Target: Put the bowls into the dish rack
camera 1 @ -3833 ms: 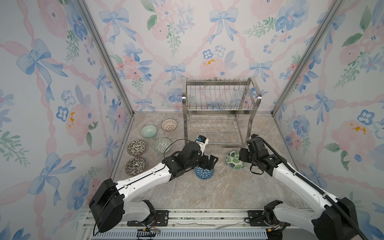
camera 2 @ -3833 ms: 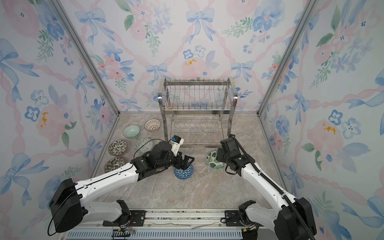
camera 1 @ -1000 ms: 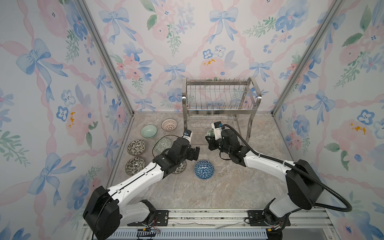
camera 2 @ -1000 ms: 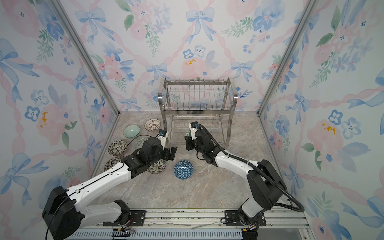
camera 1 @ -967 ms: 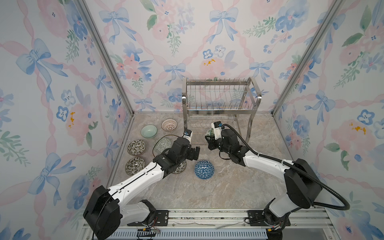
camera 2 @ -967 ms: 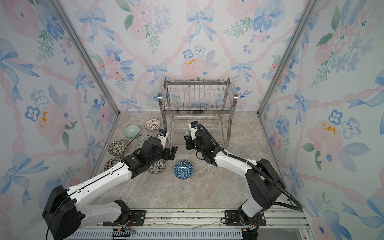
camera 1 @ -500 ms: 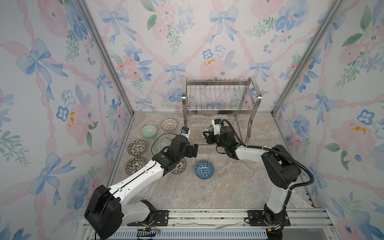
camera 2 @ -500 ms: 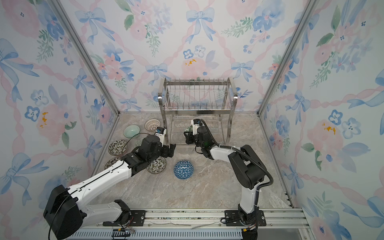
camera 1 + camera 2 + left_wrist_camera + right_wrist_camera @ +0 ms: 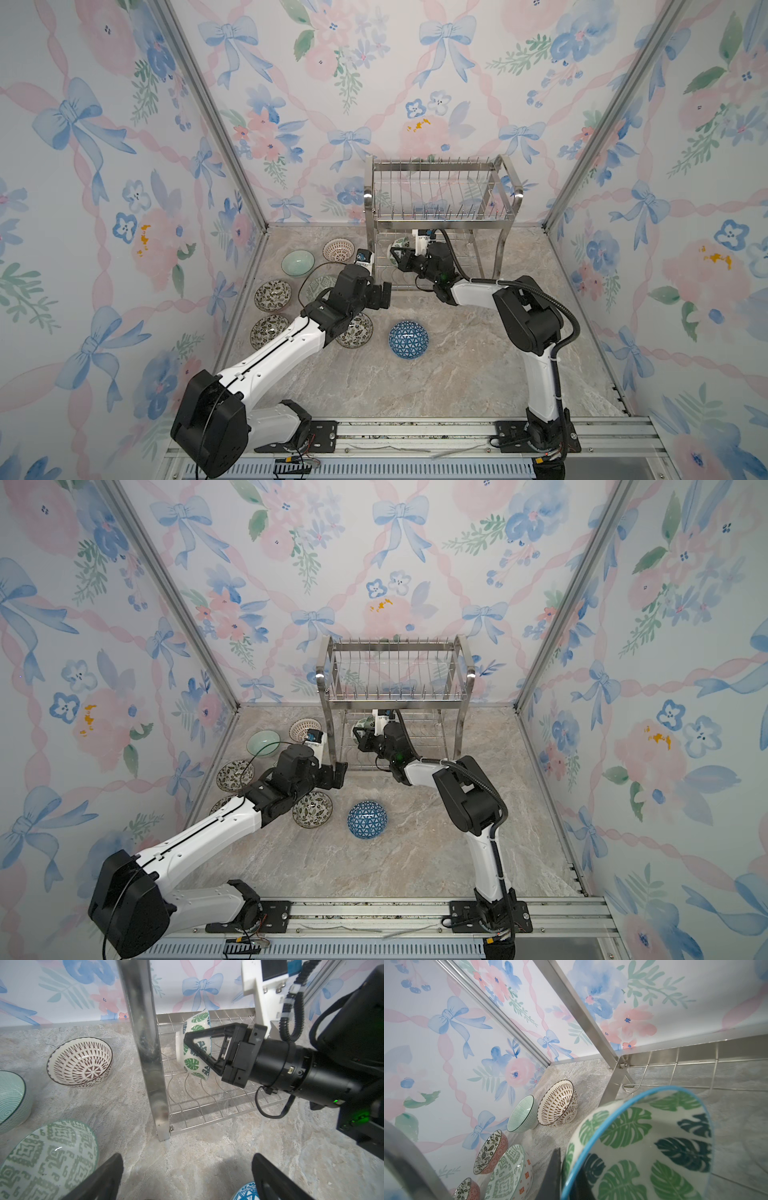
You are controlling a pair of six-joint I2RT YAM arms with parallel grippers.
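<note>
One leaf bowl (image 9: pixel 190 1062) edgewise, right claw (image 9: pixel 400 258) gripping

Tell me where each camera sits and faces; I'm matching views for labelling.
Both top views: high at the front, looking down at the dish rack against the back wall; both arms show.
Left wrist: on the left arm, facing the rack's lower shelf; its open left gripper shows, plus the right gripper holding the leaf bowl.
Right wrist: at the lower shelf, looking past the leaf bowl toward bowls on the table; one dark finger shows.
Shared: both wrist views show the leaf bowl and the brown-patterned bowl.
</note>
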